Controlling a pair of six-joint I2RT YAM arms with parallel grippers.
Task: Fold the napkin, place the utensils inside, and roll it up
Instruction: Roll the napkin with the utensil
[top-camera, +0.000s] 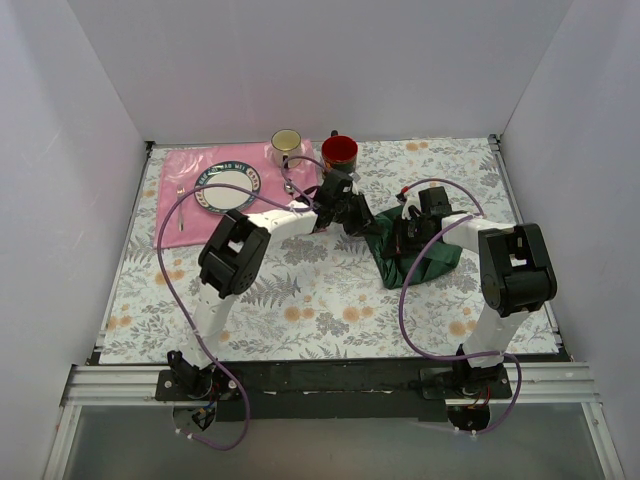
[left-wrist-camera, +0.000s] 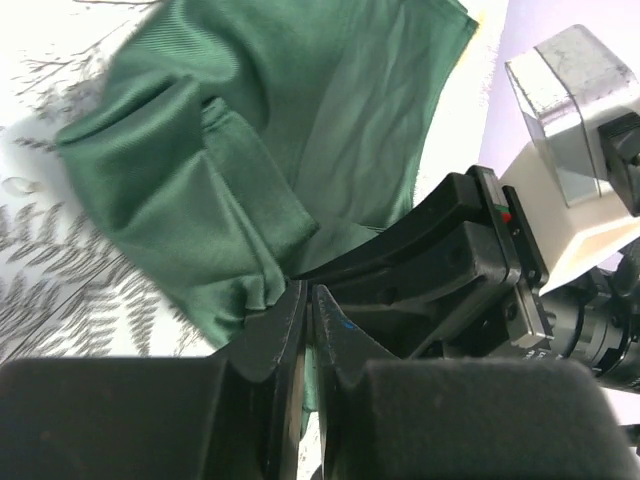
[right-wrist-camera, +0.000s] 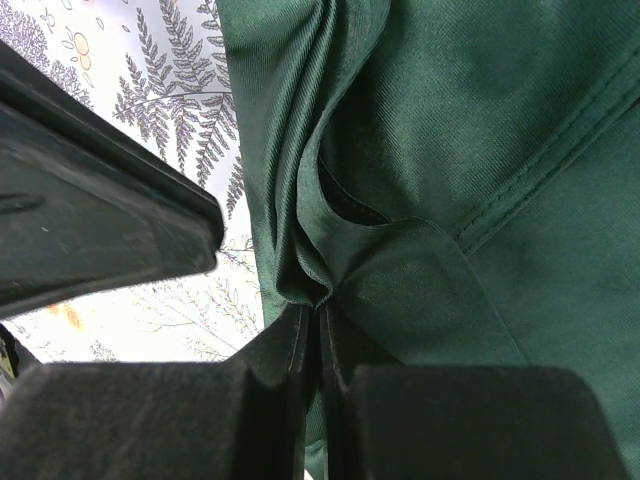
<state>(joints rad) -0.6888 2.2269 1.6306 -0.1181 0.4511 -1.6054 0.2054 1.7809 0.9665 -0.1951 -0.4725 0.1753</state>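
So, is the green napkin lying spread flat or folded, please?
Folded and bunched, not flat: the napkin shows overlapping layers and deep creases in both wrist views.

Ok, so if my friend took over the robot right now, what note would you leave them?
Left hand: nearly shut, empty, above the napkin.
Right hand: shut on the napkin.
Napkin: bunched in loose layers, right of the middle of the table, no neat fold yet.
Utensils: a fork on the pink placemat, left of the plate.
Left to do: finish folding, put utensils inside, roll up.
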